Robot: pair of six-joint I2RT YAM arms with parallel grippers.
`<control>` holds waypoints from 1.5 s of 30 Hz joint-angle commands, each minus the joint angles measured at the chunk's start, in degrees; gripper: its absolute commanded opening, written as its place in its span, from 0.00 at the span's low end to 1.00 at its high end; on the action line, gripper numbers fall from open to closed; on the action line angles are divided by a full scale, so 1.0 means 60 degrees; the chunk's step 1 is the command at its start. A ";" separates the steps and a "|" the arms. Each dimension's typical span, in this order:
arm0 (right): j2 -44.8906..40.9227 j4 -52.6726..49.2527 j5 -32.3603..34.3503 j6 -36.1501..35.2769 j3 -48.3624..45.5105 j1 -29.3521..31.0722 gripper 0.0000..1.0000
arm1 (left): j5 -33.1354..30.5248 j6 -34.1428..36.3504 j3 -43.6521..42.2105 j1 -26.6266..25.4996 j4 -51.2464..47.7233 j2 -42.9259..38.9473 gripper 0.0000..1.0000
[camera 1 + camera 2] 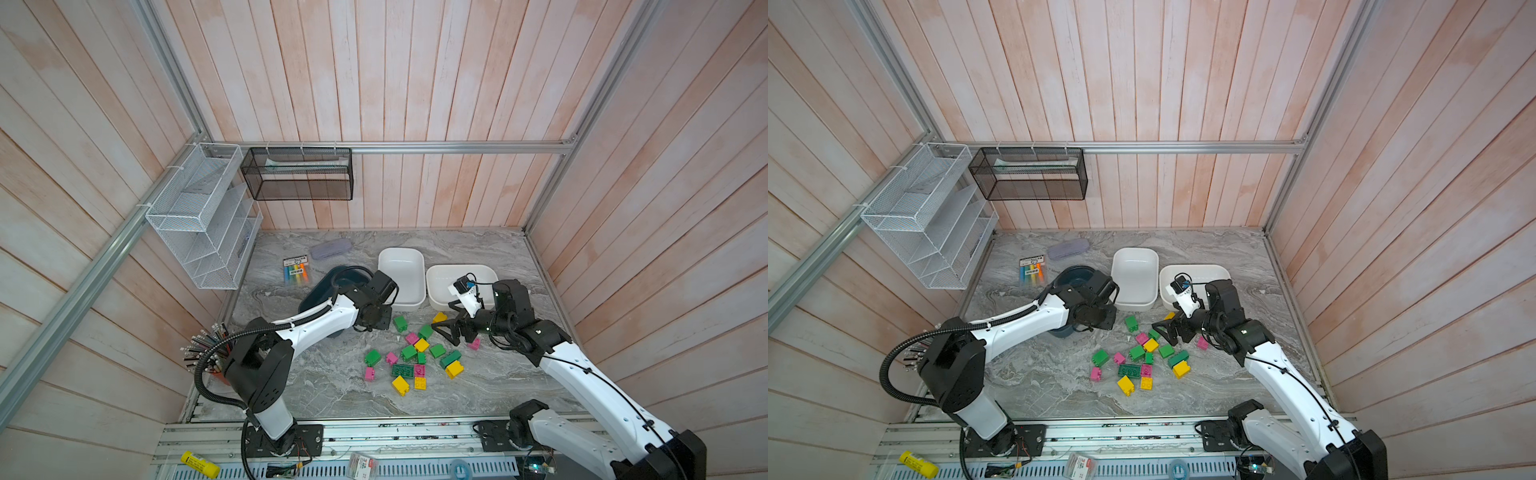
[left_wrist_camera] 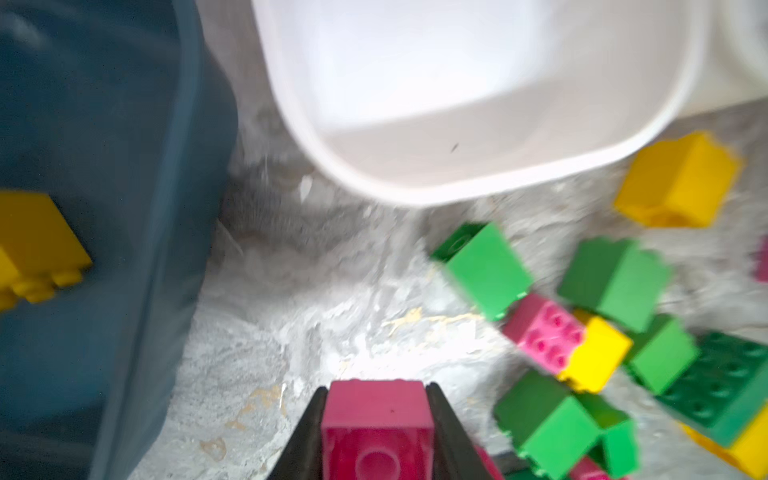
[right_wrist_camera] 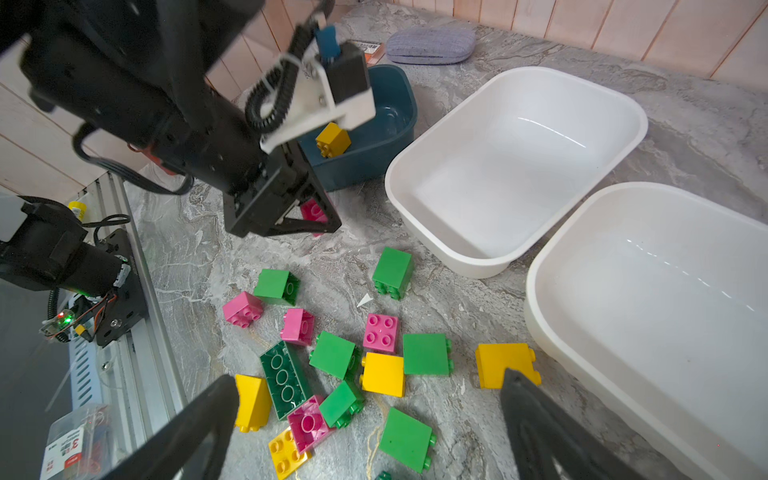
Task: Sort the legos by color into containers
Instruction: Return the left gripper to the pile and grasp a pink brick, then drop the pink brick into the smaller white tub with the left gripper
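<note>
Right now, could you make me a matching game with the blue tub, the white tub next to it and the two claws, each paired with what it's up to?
Things:
1. dark teal tub
2. middle white tub
3. left gripper
4. right gripper

States:
A. jaws wide apart, holding nothing
B. has a yellow brick inside
C. closed on a pink brick
D. nothing in it

Pairs: 1-B, 2-D, 3-C, 4-A

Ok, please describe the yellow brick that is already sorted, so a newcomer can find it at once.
On the marble table find the dark teal tub, the only tub that is not white. Inside it lies one yellow brick. Every other yellow brick lies loose on the table.
</note>
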 commanded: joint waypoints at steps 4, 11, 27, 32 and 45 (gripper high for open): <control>0.0148 0.0195 0.0005 -0.0181 0.0363 -0.0229 0.98 | 0.0317 0.0798 0.2492 0.0430 -0.0714 0.1117 0.32; 0.0381 0.0426 -0.0109 -0.0246 0.0494 -0.0519 0.98 | -0.0318 0.1390 0.5102 0.0843 -0.0427 0.3482 0.32; 0.0360 0.0406 -0.0056 -0.0268 0.0434 -0.1018 0.98 | -0.1118 0.1382 0.6649 0.1071 0.0865 0.6147 0.52; 0.0294 0.0284 -0.0110 -0.0294 0.0495 -0.1087 0.98 | -0.0508 0.1543 0.6926 0.1009 0.0446 0.5390 0.76; 0.0059 0.0112 -0.0368 -0.0426 0.0400 -0.1111 0.98 | 0.1097 0.1866 0.2656 0.0250 -0.1170 0.0316 0.85</control>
